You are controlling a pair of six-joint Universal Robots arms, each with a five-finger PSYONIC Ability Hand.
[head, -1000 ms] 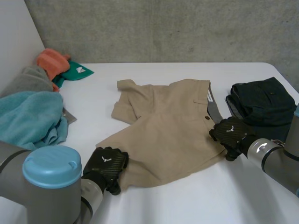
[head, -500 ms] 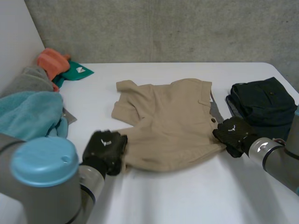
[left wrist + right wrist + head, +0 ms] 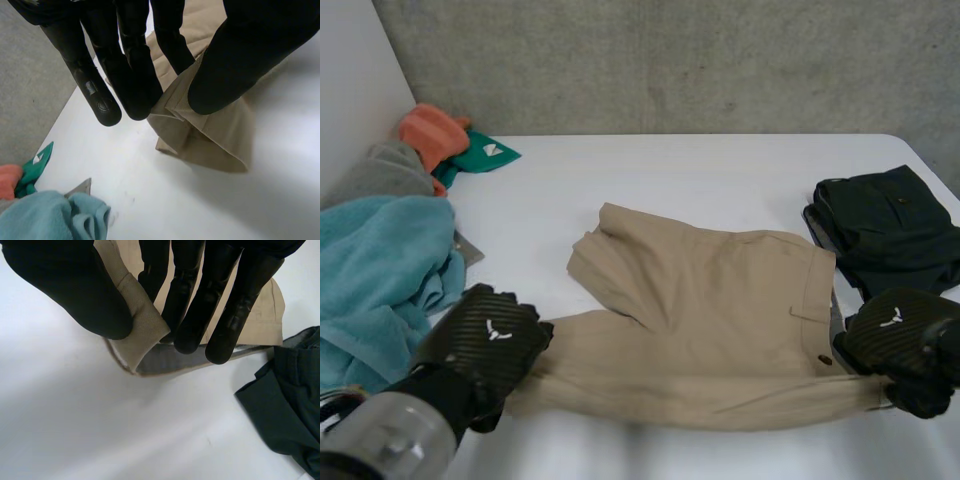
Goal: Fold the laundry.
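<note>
Tan shorts (image 3: 710, 300) hang stretched between my two hands above the table's front middle, their far parts still resting on the white table (image 3: 720, 170). My left hand (image 3: 485, 345) pinches a leg-hem edge (image 3: 175, 102) between thumb and fingers at the shorts' left end. At the right end my right hand (image 3: 895, 345) pinches the waistband (image 3: 142, 322), thumb against fingers, with the grey inner lining (image 3: 170, 357) showing below.
A folded dark garment (image 3: 885, 225) lies at the right edge, close to my right hand. At the left lies a pile of laundry: teal towel (image 3: 380, 265), grey cloth (image 3: 375, 170), orange cloth (image 3: 430, 130), green cloth (image 3: 480, 155).
Both hands have shut on the shorts' near edge and drawn it toward the front and up. The shorts have slid nearer and stretched out sideways between the hands.
</note>
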